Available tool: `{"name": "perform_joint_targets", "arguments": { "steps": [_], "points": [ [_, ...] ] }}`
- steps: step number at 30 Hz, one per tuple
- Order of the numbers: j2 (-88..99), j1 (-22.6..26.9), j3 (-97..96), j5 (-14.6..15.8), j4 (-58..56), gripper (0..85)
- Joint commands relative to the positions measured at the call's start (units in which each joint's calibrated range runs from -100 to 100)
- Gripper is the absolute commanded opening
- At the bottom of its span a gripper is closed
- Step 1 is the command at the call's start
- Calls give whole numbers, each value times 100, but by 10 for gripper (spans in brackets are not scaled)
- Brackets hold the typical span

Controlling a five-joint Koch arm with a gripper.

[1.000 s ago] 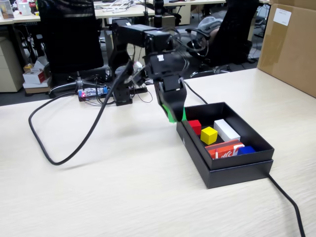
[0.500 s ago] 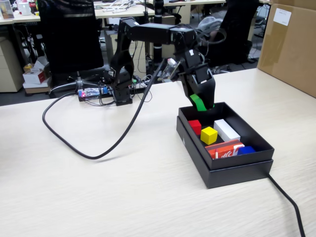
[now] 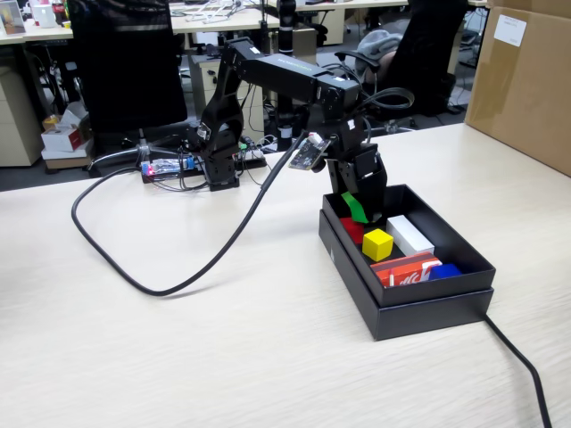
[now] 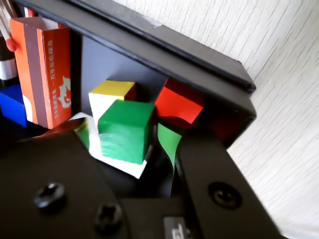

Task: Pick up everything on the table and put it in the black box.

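- Gripper (image 4: 142, 144) has let go of green cube (image 4: 124, 130), now lowered into black box (image 3: 446, 294).
- Red cube (image 4: 178, 103) and yellow cube (image 4: 112, 95) are sitting just beyond it.

Legible txt: small Chinese characters on orange carton (image 4: 50, 69).

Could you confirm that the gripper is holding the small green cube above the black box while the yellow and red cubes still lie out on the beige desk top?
Not quite. The gripper has released the small green cube inside the shallow black cardboard box, and the small yellow cube and small red cube already lie inside that box, not on the beige wood-grain desk top. The fixed view shows this.
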State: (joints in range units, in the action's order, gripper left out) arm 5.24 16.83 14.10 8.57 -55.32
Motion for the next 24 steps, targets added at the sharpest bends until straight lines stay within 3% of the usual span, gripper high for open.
{"name": "perform_joint_targets", "arguments": {
  "steps": [1, 3, 13, 22, 24],
  "points": [
    [457, 0, 67, -59, 154, 371],
    [698, 0, -23, -63, 154, 416],
    [3245, -234, -123, -161, 154, 440],
    [5701, -972, -2136, -547, 414, 464],
    [6917, -1250, -3686, -718, 966, 465]
  ]
}}
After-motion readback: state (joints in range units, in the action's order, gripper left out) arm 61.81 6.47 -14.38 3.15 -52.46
